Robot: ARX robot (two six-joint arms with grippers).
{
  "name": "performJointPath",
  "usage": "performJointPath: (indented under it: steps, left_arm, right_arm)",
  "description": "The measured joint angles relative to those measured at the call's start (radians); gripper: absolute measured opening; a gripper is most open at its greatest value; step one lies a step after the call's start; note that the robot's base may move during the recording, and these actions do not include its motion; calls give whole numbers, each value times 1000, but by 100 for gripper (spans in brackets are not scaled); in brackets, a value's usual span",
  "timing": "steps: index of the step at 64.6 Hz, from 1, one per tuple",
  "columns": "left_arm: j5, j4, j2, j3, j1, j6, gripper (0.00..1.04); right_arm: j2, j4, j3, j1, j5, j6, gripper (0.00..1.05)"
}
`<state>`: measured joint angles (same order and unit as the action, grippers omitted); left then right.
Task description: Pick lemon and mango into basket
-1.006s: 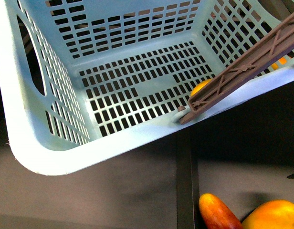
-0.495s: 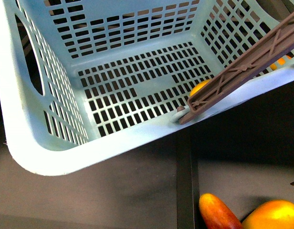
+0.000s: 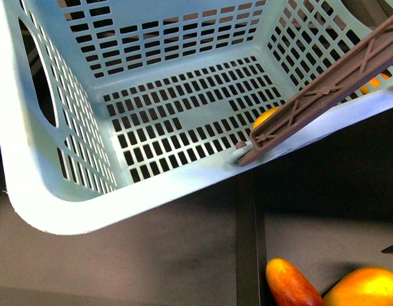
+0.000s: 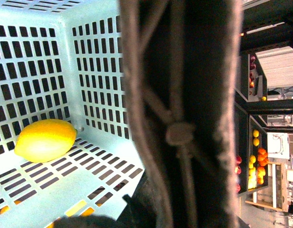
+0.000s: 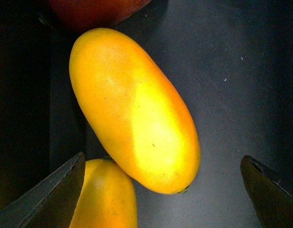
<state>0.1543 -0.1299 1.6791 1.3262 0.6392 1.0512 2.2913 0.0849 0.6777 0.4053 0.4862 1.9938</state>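
Lemon lies on the basket floor, in the corner near the brown handle. Right claw spread wide, fingers either side of a yellow mango on the dark surface, not touching it. Left claw: can't tell, handle fills its wrist view.

basket: pale teal, slotted | handle: brown, ribbed | lemon: bright yellow | mango: yellow-orange
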Motion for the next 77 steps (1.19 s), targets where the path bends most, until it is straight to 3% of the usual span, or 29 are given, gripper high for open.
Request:
performJointPath:
  steps: [39,57,66,77]
  left_arm:
    - [0,0,0,0,0,0,5]
    - [0,0,0,0,0,0,5]
    - [0,0,0,0,0,0,5]
    - [0,0,0,0,0,0,5]
  right_arm:
    - [71,58,32,-112,-32,-15,96]
    - [82,48,37,-136,-50,-59,58]
    - [72,26,42,-124,-55,-64,50]
    - [35,6,51,-70,-61,-70,49]
